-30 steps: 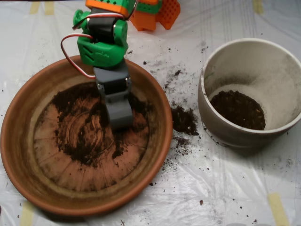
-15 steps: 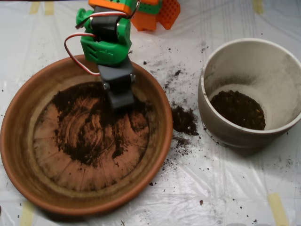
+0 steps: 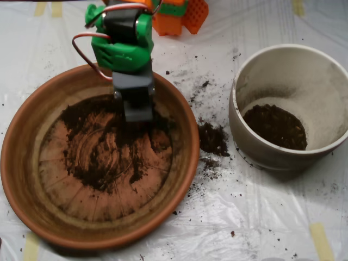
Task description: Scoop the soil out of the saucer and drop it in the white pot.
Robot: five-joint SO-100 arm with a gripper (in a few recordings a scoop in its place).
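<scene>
The terracotta saucer [image 3: 22, 163] lies at the left, with soil [image 3: 103, 152] spread in dark smears and clumps over the far and middle parts of its base. My grey scoop [image 3: 137, 109] hangs from the green arm over the far part of the saucer. Its tip is above the soil's upper edge. The white pot [image 3: 326, 92] stands at the right, apart from the scoop, with a dark layer of soil [image 3: 276, 126] in its bottom.
A small heap of spilled soil [image 3: 212, 138] and scattered crumbs lie on the plastic sheet [image 3: 244, 217] between saucer and pot. The orange arm base [image 3: 182, 15] sits at the top edge. Yellow tape strips [image 3: 321, 242] hold the sheet down.
The scoop has drawn back from the middle of the saucer toward its far rim, uncovering the soil where it stood. The soil smears and the pot look the same.
</scene>
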